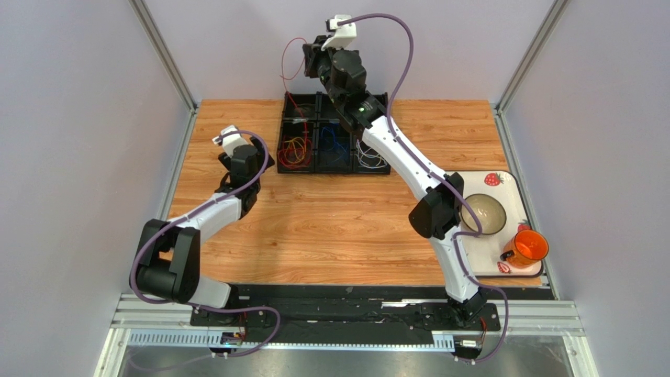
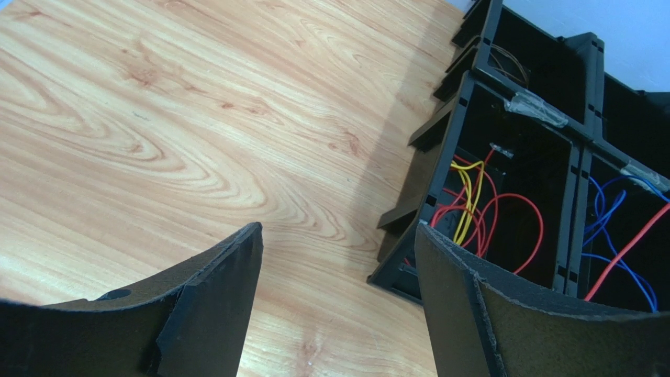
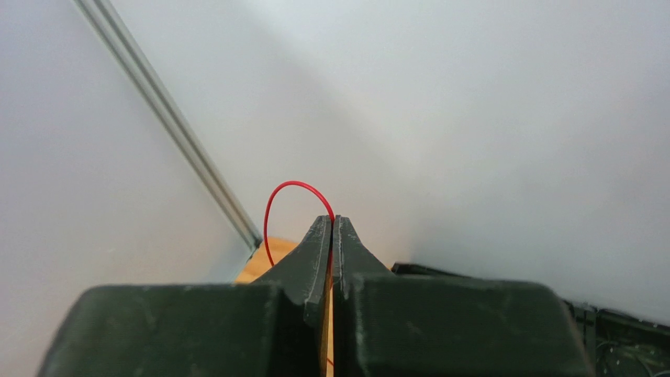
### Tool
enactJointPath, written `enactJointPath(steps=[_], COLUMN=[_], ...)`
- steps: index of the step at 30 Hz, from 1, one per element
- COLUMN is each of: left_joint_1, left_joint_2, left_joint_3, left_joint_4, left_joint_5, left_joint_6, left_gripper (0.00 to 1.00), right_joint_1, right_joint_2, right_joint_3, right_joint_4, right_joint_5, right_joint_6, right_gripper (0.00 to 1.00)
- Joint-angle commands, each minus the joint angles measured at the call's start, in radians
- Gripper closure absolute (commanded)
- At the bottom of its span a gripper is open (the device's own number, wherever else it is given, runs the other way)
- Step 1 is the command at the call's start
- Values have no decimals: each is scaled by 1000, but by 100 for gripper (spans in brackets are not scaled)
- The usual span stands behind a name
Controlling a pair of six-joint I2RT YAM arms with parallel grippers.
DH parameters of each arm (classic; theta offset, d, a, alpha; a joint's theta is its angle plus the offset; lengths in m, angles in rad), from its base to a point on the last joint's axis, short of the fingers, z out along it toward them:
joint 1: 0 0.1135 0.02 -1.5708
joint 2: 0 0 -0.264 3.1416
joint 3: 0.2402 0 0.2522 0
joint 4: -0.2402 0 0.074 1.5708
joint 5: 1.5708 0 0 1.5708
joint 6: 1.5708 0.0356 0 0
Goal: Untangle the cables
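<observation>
A black divided tray [image 1: 314, 118] at the back of the table holds thin cables: red and yellow ones [image 1: 293, 153] at the left, blue ones [image 1: 334, 145] in the middle, white ones [image 1: 369, 159] at the right. My right gripper [image 1: 312, 56] is raised high above the tray's back and shut on a red cable [image 1: 289, 59], which loops out from its tips [image 3: 277, 196] and hangs down toward the tray. My left gripper [image 1: 263, 161] is open and empty, low beside the tray's left wall [image 2: 409, 212]. The red and yellow cables [image 2: 472, 208] show past its right finger [image 2: 472, 306].
A white strawberry-print tray [image 1: 515, 188] at the right holds a bowl [image 1: 482, 214] and an orange cup [image 1: 528, 247]. Grey walls and metal frame posts [image 1: 169, 59] close the back and sides.
</observation>
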Motion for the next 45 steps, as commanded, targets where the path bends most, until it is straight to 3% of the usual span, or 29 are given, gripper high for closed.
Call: enactJointPath(steps=[1, 5, 11, 13, 21, 26, 35, 45], left_joint_1=[5, 5, 5, 5, 5, 5, 5, 5], left_joint_2=[22, 31, 43, 48, 65, 73, 82, 86], left_joint_3=[9, 13, 19, 23, 39, 46, 52, 60], left_joint_4=[66, 69, 73, 69, 57, 53, 45, 39], left_joint_5=[13, 18, 28, 30, 38, 42, 47, 47], left_joint_6=[-21, -23, -20, -17, -14, -12, -12, -10], left_gripper=[21, 22, 23, 23, 24, 25, 25, 26], right_joint_1=[-3, -2, 21, 30, 62, 70, 69, 73], right_joint_2=[38, 77, 182, 212, 148, 141, 39, 40], right_joint_3=[37, 23, 36, 48, -268, -291, -510, -550], right_joint_4=[223, 397, 548, 519, 532, 504, 550, 429], right_joint_5=[110, 311, 324, 286, 163, 126, 196, 391], right_joint_6=[-85, -120, -197, -200, -97, -77, -54, -88], right_gripper=[100, 100, 100, 100, 100, 100, 100, 100])
